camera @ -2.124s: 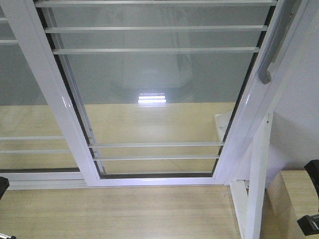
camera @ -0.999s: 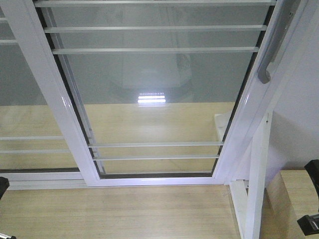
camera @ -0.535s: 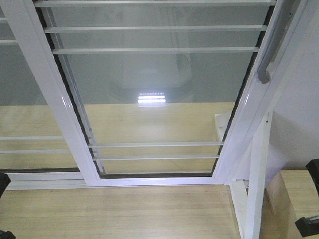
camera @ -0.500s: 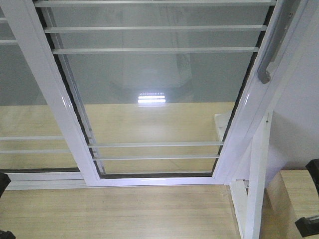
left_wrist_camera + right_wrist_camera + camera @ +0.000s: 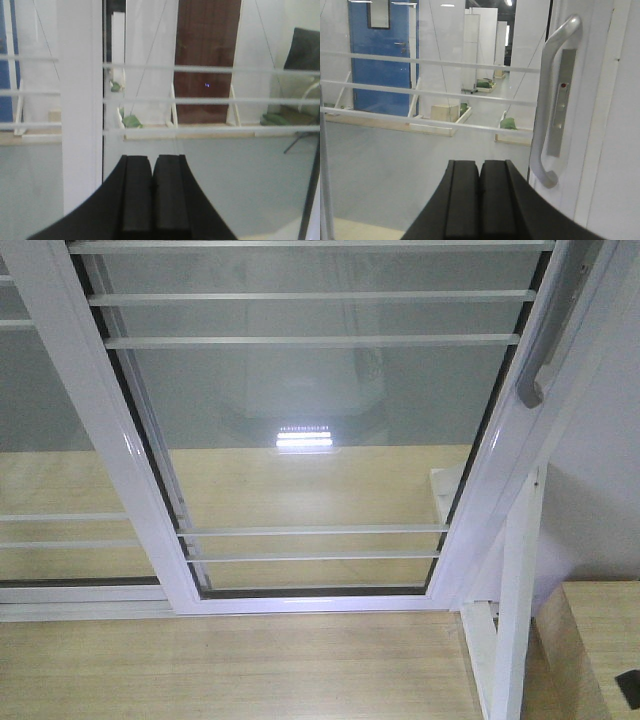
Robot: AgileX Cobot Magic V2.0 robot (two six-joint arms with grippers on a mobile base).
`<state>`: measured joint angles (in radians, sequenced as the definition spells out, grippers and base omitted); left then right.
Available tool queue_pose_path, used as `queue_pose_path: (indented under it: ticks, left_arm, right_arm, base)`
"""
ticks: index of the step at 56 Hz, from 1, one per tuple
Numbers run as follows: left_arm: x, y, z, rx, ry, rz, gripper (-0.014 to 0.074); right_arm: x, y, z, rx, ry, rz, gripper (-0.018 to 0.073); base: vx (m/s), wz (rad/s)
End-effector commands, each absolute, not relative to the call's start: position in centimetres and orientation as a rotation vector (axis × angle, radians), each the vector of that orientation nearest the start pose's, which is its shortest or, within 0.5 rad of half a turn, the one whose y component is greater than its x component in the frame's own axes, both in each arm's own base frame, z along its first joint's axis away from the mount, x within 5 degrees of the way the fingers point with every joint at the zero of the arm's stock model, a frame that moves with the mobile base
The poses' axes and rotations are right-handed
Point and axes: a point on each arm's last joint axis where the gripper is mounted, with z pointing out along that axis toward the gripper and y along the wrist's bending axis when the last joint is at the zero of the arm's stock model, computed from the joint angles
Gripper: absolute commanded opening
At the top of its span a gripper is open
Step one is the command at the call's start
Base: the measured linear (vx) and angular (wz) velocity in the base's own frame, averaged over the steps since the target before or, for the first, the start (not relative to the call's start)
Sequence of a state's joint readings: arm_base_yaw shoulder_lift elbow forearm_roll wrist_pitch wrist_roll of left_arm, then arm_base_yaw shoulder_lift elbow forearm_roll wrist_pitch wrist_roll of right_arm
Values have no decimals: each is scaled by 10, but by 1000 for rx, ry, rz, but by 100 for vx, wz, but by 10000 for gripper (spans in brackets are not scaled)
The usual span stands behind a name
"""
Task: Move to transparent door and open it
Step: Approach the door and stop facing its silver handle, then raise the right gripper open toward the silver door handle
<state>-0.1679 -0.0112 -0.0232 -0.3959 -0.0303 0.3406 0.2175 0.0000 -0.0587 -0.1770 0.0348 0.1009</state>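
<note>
The transparent door fills the front view: glass in a glossy white frame with thin white bars. Its curved grey handle sits on the right stile. In the right wrist view my right gripper is shut and empty, facing the glass, with the handle just to its right and farther ahead, not touched. In the left wrist view my left gripper is shut and empty, facing the glass beside a white stile. In the front view only a dark bit of the right arm shows at the bottom right corner.
A fixed glass panel stands to the left of the door. A white post and a light wooden box stand at the right, by a white wall. Wood floor lies in front of the door.
The dark gripper parts at the bottom corners of the front view have moved almost out of the frame. The door has not moved.
</note>
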Motion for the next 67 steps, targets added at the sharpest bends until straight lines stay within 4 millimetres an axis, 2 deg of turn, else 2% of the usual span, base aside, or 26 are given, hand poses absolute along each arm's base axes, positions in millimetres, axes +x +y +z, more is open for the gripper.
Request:
queue_pose_path:
  ticks: [1, 7, 12, 18, 24, 31, 38, 45, 54, 62, 67]
  left_arm:
    - [47, -3, 261, 13, 1253, -172, 3]
    - [54, -3, 286, 2, 1242, -158, 3]
    - [70, -4, 313, -6, 1253, -147, 3]
    - [98, -8, 347, -9, 1283, -137, 3]
    - [131, -14, 370, -5, 1328, -133, 3]
    - [164, -20, 385, -2, 1367, -129, 3]
    - [183, -23, 387, 0, 1403, -125, 3]
    - [191, -24, 381, 3, 1431, -122, 5]
    - [191, -24, 381, 4, 1434, -123, 26]
    - [191, -24, 381, 3, 1431, -122, 96]
    - [191, -24, 381, 4, 1433, -123, 167]
  right_arm:
    - [49, 11, 271, -214, 1361, 95, -1]
    - [61, 12, 308, -230, 1389, 68, -1]
    - [79, 16, 340, -241, 1409, 59, -1]
    - [110, 23, 370, -249, 1445, 56, -1]
    - [140, 30, 385, -258, 1478, 58, -1]
    - [167, 37, 391, -267, 1491, 65, -1]
    - [179, 40, 386, -275, 1513, 68, -1]
    - [183, 41, 385, -261, 1510, 90, -1]
    - [183, 41, 386, -262, 1501, 90, 17]
    - [183, 41, 386, -264, 1500, 88, 94]
    - [183, 41, 386, -264, 1498, 88, 181]
  base:
    - [0, 0]
    - [0, 0]
    - [0, 0]
    - [0, 0]
    - [0, 0]
    - [0, 0]
    - [0, 0]
    - [0, 0]
    - [0, 0]
    - [0, 0]
    - [0, 0]
